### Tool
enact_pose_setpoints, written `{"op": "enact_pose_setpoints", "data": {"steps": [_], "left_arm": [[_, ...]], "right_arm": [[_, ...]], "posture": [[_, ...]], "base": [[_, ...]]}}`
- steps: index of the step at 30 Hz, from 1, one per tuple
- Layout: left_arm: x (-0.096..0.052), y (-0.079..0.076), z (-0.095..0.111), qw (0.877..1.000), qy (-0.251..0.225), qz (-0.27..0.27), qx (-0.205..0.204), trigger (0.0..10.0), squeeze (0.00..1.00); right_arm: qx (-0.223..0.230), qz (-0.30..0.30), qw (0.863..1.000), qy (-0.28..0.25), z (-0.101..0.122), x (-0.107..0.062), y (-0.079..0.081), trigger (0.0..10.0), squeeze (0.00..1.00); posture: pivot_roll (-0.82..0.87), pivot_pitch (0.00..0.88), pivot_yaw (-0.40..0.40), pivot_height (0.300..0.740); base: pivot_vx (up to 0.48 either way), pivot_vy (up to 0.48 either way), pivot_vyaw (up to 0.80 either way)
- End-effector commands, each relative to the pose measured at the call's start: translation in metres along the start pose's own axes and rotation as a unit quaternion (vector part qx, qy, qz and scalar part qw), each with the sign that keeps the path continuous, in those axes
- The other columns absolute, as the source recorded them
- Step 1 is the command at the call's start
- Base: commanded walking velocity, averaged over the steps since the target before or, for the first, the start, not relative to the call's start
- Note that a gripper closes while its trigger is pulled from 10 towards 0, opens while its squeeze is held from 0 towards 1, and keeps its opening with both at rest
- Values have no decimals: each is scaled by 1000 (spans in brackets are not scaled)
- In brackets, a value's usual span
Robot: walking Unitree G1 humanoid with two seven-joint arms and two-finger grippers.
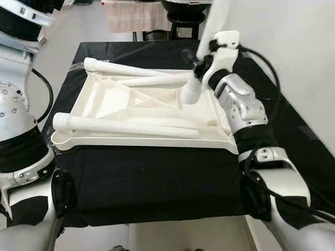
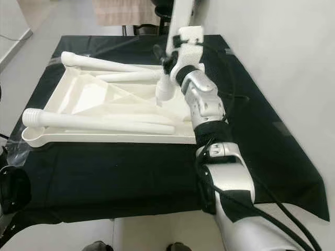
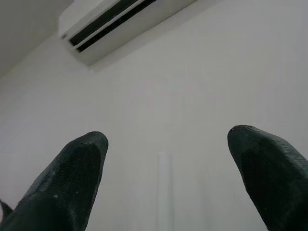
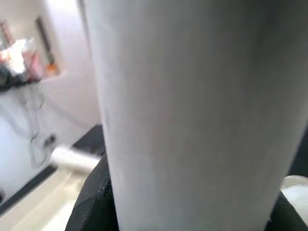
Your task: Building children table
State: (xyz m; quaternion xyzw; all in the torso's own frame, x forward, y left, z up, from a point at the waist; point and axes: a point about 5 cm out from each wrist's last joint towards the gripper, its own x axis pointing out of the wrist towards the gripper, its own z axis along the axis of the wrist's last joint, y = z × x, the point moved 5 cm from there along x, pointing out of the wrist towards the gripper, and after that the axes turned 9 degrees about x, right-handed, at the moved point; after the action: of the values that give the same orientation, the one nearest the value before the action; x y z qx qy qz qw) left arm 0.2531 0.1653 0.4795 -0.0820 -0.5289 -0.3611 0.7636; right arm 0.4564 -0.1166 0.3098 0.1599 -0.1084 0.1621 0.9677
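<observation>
An upturned white plastic tabletop (image 1: 102, 99) lies on the black-covered table (image 1: 157, 183). Three loose white legs rest on it: one along its near edge (image 1: 125, 127), one along its far edge (image 1: 131, 69), one just inside that (image 1: 152, 81). My right gripper (image 1: 201, 65) is shut on another white leg (image 1: 192, 91), holding it nearly upright with its lower end in the air over the right part of the tabletop. The right wrist view shows that held leg (image 4: 192, 115) close up between the fingers. My left gripper (image 3: 166, 137) is open and raised, pointing at a white wall.
The black cloth has bare room in front of the tabletop and to its right (image 2: 261, 130). A dark stool (image 1: 183, 15) and beige fabric (image 1: 133, 15) stand beyond the table. A white wall runs along the right. An air conditioner (image 3: 110, 24) hangs high on the wall.
</observation>
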Motion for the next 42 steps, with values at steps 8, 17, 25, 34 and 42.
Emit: {"op": "enact_pose_setpoints", "data": {"steps": [8,17,25,34,42], "left_arm": [[-23,-6,10,999,-3,-31,-33,10000,0],[-61,21,-56,987,132,86,4,10000,0],[-119,30,-125,928,272,253,20,10000,0],[-145,-18,-152,915,325,239,18,10000,0],[-156,-44,-163,909,373,175,63,10000,0]], "right_arm": [[21,-98,992,-77,39,-2,-35,10000,0],[-79,-141,981,-106,45,-9,-41,10000,0],[-110,-63,985,-115,29,-22,-14,10000,0],[-7,87,991,-103,6,-58,21,10000,0],[42,110,991,-56,-31,-85,38,10000,0]], "posture": [[-14,59,-35,740],[-9,61,-32,740],[-17,64,-30,740],[-30,92,-38,740],[-45,116,-36,740]], "base": [[0,0,0],[0,0,0],[0,0,0],[0,0,0],[0,0,0]]}}
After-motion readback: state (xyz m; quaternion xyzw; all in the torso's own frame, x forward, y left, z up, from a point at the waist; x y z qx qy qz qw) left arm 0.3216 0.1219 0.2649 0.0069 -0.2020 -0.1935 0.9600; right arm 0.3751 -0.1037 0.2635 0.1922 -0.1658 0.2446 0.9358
